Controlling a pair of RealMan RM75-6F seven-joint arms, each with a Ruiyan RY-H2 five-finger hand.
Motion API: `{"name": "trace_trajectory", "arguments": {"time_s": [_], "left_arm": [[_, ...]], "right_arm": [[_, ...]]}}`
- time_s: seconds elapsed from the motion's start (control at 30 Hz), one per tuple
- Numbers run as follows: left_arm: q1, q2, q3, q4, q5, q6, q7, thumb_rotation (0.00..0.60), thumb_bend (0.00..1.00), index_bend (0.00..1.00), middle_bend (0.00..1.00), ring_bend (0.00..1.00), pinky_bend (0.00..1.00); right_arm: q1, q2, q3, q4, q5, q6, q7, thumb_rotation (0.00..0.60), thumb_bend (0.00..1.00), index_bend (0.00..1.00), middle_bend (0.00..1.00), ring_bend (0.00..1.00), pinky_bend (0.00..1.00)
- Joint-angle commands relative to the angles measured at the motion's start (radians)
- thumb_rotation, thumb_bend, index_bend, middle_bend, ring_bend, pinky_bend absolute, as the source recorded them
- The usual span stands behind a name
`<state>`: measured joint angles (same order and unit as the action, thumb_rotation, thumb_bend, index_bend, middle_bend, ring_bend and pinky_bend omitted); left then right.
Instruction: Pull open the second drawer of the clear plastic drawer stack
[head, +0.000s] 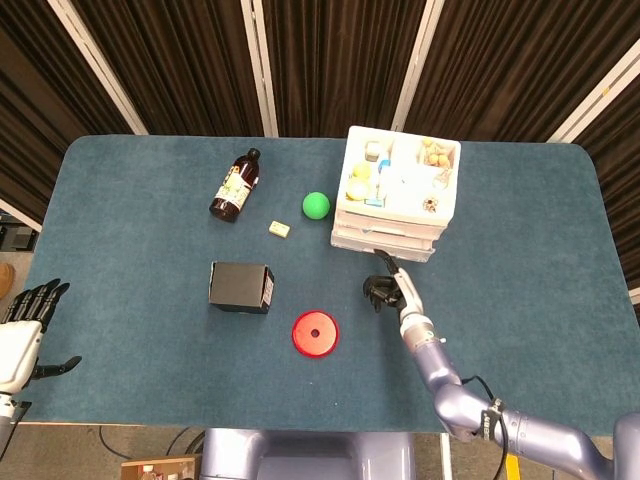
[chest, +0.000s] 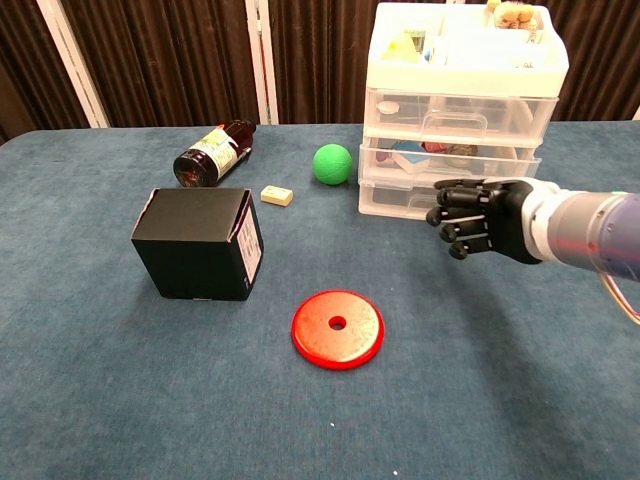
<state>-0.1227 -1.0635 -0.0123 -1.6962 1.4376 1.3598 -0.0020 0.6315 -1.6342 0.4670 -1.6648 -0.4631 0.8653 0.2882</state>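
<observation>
The clear plastic drawer stack (chest: 455, 110) is standing at the table's (head: 130, 330) back, just right of centre, its second drawer (chest: 450, 162) jutting slightly forward. The right hand (chest: 487, 219) is hovering just before it, fingers loosely curled, holding nothing. The left hand (head: 22, 330) is idling open at the table's left edge. A black box (chest: 198, 244) is sitting near a red disc (chest: 337, 328).

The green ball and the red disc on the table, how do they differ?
The green ball is a round sphere; the red disc is flat with a hole through its middle. The ball looks smaller across than the disc. The ball sits far back, just left of the clear drawer stack; the disc lies nearer the front, beside the black box. Both rest untouched on the blue table.
</observation>
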Motion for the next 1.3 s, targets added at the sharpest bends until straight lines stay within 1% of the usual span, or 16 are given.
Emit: {"name": "trace_trajectory", "arguments": {"time_s": [0.03,0.27,0.4,0.47,0.6,0.7,1.0,1.1,1.17,1.27,1.3], "left_arm": [[0.0,0.0,0.0,0.0,0.002,0.002,0.002,0.6,0.03,0.01,0.0,0.0,0.01],[0.002,-0.002,0.0,0.0,0.001,0.005,0.006,0.6,0.03,0.01,0.0,0.0,0.01],[0.002,-0.003,-0.001,0.0,0.001,0.009,0.01,0.6,0.03,0.01,0.0,0.0,0.01],[0.003,-0.004,-0.001,0.0,0.002,0.011,0.012,0.6,0.03,0.01,0.0,0.0,0.01],[0.003,-0.006,-0.001,0.001,0.001,0.012,0.017,0.6,0.03,0.01,0.0,0.0,0.01],[0.004,-0.006,-0.002,0.0,0.0,0.013,0.017,0.6,0.03,0.01,0.0,0.0,0.01],[0.004,-0.007,-0.002,0.002,-0.001,0.013,0.015,0.6,0.03,0.01,0.0,0.0,0.01],[0.004,-0.006,-0.002,0.0,-0.004,0.01,0.014,0.6,0.03,0.01,0.0,0.0,0.01],[0.003,-0.006,-0.003,-0.001,-0.008,0.008,0.015,0.6,0.03,0.01,0.0,0.0,0.01],[0.002,-0.006,-0.003,-0.002,-0.01,0.004,0.015,0.6,0.03,0.01,0.0,0.0,0.01],[0.002,-0.006,-0.003,-0.002,-0.012,0.003,0.016,0.6,0.03,0.01,0.0,0.0,0.01]], "right_arm": [[-0.029,0.012,-0.029,-0.037,-0.047,0.035,-0.009,0.6,0.76,0.0,0.7,0.72,0.76],[-0.095,0.021,-0.083,-0.131,-0.219,0.171,-0.031,0.6,0.76,0.0,0.7,0.72,0.76],[-0.107,0.039,-0.093,-0.162,-0.285,0.225,-0.073,0.6,0.76,0.0,0.7,0.72,0.76],[-0.106,0.046,-0.09,-0.173,-0.291,0.246,-0.1,0.6,0.76,0.01,0.7,0.72,0.76],[-0.094,0.073,-0.076,-0.177,-0.254,0.25,-0.154,0.6,0.76,0.01,0.7,0.72,0.76],[-0.074,0.09,-0.067,-0.156,-0.196,0.239,-0.208,0.6,0.76,0.01,0.7,0.72,0.76],[-0.026,0.112,-0.045,-0.081,-0.083,0.208,-0.297,0.6,0.76,0.06,0.7,0.72,0.76],[-0.014,0.116,-0.035,-0.064,-0.064,0.21,-0.316,0.6,0.76,0.13,0.71,0.73,0.76],[-0.007,0.12,-0.03,-0.054,-0.047,0.213,-0.329,0.6,0.76,0.21,0.72,0.74,0.76],[-0.001,0.122,-0.028,-0.043,-0.031,0.214,-0.342,0.6,0.76,0.29,0.72,0.74,0.76],[0.0,0.122,-0.028,-0.038,-0.025,0.212,-0.344,0.6,0.76,0.31,0.72,0.74,0.76]]}}
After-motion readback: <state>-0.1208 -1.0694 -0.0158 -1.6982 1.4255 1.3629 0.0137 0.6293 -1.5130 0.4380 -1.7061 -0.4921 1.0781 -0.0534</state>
